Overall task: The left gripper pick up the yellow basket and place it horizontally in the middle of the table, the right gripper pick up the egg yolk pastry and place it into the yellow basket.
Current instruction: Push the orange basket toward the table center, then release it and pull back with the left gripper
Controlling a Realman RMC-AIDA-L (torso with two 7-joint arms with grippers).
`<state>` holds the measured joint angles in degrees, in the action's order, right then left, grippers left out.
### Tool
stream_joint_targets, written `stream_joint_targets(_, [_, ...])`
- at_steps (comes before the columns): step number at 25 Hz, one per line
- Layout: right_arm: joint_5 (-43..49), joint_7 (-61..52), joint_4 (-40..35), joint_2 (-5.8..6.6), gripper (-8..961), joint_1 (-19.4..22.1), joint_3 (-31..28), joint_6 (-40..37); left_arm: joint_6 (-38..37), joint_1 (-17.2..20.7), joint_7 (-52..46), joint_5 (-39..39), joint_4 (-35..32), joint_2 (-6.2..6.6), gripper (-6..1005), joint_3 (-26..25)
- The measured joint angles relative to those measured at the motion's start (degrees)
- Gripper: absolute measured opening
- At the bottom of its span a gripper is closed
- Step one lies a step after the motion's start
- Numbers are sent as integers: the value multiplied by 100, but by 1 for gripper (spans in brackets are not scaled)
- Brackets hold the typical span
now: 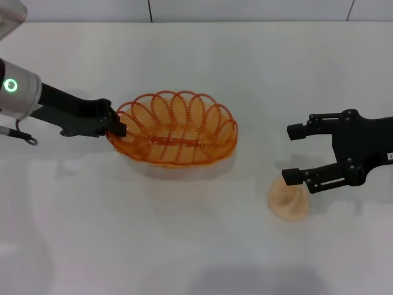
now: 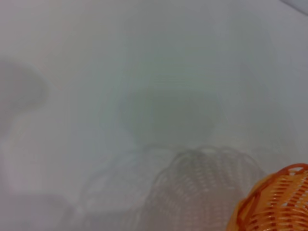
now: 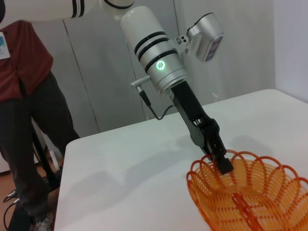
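I have the left gripper (image 1: pixel 116 128) clamped on the left rim of the yellow basket (image 1: pixel 174 129), which sits lengthwise near the table's (image 1: pixel 184 246) centre, slightly toward the far edge. Placement looks nearly done; release is pending. The right gripper (image 1: pixel 293 152) hangs with fingers spread above the egg yolk pastry (image 1: pixel 288 199), toward the right edge. Pastry not yet grasped; pick and drop remain.
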<state>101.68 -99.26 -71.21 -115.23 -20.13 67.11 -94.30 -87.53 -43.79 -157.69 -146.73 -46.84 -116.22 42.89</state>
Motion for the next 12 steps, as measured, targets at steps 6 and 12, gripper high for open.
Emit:
stream_joint_targets(6, [-1,4,-1,0,856,0,28,-1,94,-117,-66,-311,27,1,83,28])
stream_joint_targets(12, [-4,13,5,1,856,-5,27,-1,309,-147,-70,-289,132,-52,84,220])
